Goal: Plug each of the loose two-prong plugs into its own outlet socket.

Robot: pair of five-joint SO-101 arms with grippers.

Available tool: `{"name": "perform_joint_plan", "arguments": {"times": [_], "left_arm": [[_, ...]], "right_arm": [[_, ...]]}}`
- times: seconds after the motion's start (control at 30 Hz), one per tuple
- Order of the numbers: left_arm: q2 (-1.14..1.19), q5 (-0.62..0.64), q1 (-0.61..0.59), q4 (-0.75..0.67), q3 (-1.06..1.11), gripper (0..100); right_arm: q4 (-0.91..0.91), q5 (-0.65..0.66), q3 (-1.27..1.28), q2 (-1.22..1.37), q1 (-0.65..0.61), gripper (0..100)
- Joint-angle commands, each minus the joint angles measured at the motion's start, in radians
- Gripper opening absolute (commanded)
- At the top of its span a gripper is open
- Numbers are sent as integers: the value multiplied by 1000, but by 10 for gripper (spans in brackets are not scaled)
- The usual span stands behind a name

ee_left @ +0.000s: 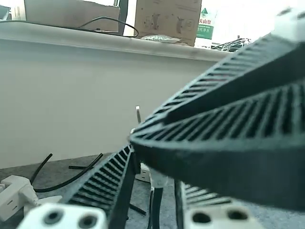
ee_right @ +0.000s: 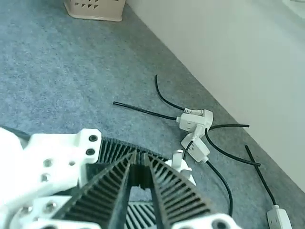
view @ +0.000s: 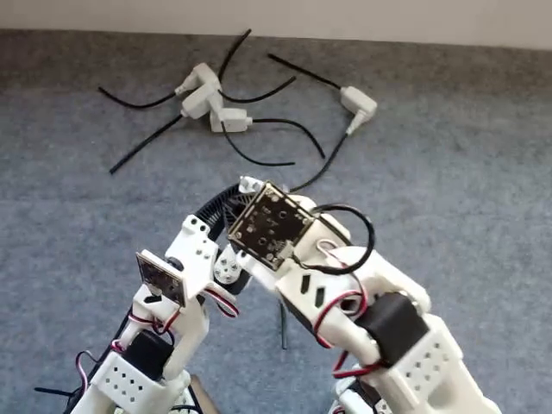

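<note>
Little legible text, box label [ee_left: 206, 25] (green) blurred

The high view sits above and behind the arms [view: 379, 310], looking down and forward across the grey carpet [view: 466, 172] to the wall [view: 345, 17]. The left wrist view rides well above the carpet, facing level at that wall, with black ribbed parts [ee_left: 228, 143] right against its lens. The right wrist view sits higher, tilted down over the carpet toward the clustered plugs [ee_right: 193, 129]; the high view takes in the same plugs from farther off, near the wall
</note>
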Motion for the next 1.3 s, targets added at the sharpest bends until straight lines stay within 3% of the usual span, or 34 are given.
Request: {"name": "perform_joint_plan", "arguments": {"times": [0.0,0.3,0.53,0.97,1.27], "left_arm": [[-15,2,10,0,22,5],[-15,2,12,0,22,5],[-15,2,5,0,22,5],[-15,0,2,57,22,6],[-5,2,-64,359,-12,7]], "right_arm": [[-119,-2,58,-7,2,6],[-455,120,306,-4,236,6],[-567,126,440,-4,381,6],[-510,118,404,-15,443,6],[-240,68,249,-16,578,6]]}}
